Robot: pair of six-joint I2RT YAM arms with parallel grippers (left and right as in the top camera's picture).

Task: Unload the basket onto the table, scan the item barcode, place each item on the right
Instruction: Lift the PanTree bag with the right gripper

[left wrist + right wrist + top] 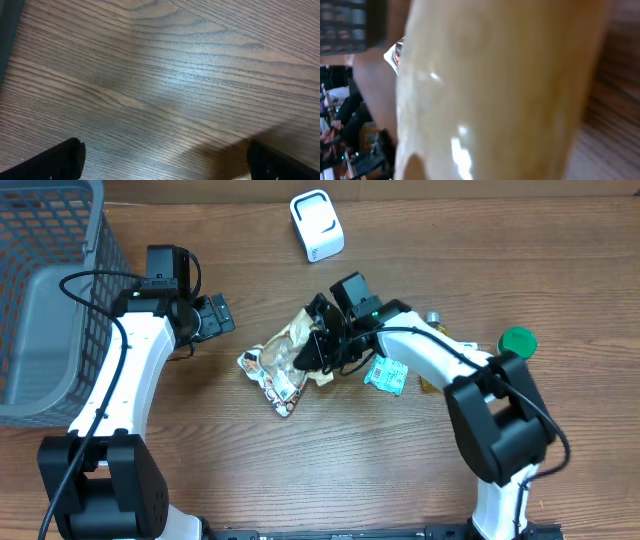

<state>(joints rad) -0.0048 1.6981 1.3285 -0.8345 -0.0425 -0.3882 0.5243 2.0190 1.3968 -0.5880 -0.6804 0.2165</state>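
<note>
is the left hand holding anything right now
No, the left hand is open: its fingers stand wide apart over the bare wood of the table with nothing between them.

- Nearest the grey basket [95,240] we see the left arm [140,365]: white shells, black joint blocks, a black cable [95,274] looping along it.
- Farther from the basket, our right arm [430,352] matches, with a small green light [373,308] by its black wrist.

Basket [40,300]: grey mesh, far left.
Cap [518,340]: green, round, far right.
Packet [385,374]: teal, lying flat.
Table [400,470]: brown woodgrain.
</note>
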